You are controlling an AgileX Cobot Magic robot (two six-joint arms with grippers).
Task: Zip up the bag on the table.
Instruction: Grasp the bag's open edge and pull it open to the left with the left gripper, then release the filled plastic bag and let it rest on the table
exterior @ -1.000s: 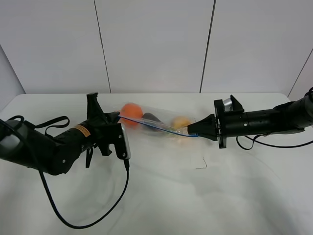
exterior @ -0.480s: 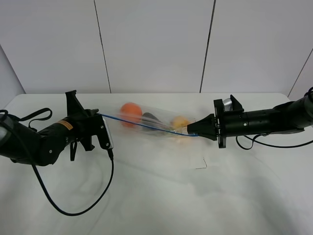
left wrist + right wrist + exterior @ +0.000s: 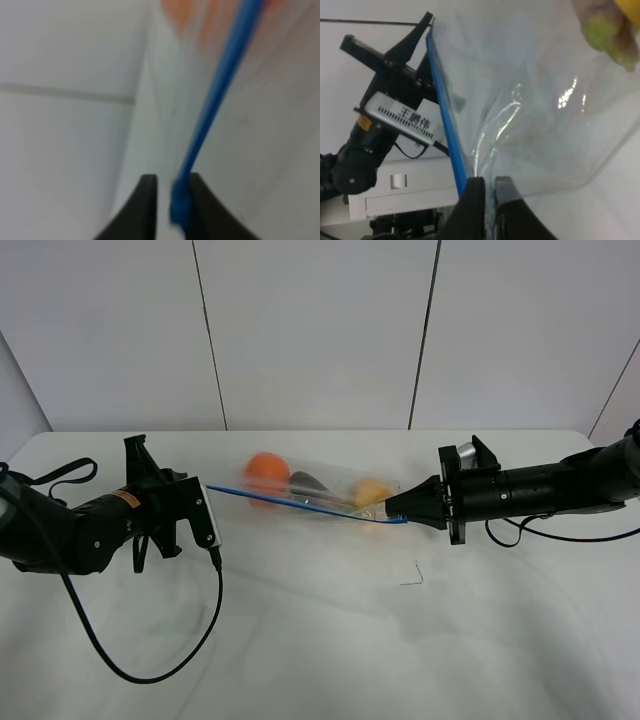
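1. Left tool [image 3: 172, 206]: both fingers are slightly open at one end of the blue zipper strip [image 3: 220, 85]. The strip runs away from the fingertips. This wrist view is blurred, so I read no finer detail.
2. Right tool [image 3: 489, 197]: closed on the opposite end of the bag [image 3: 535, 110], with the clear film caught between its fingers and the blue strip outside them.
3. The bag is held only by the right tool; the two tools sit well apart. Its strip is slack and slightly bowed.
4. I cannot tell whether the bag's underside touches the desk [image 3: 420, 650].
5. Contents seen through the film: an orange fruit [image 3: 265, 470] nearer the left tool, a dark piece [image 3: 310, 483] about midway, and a yellow fruit [image 3: 370, 490] just beside the right tool.
6. I cannot tell whether the zip is sealed along its length.
7. A black cable [image 3: 150, 672] from the left arm loops across the desk, trailing away from the left tool on the side opposite the bag.
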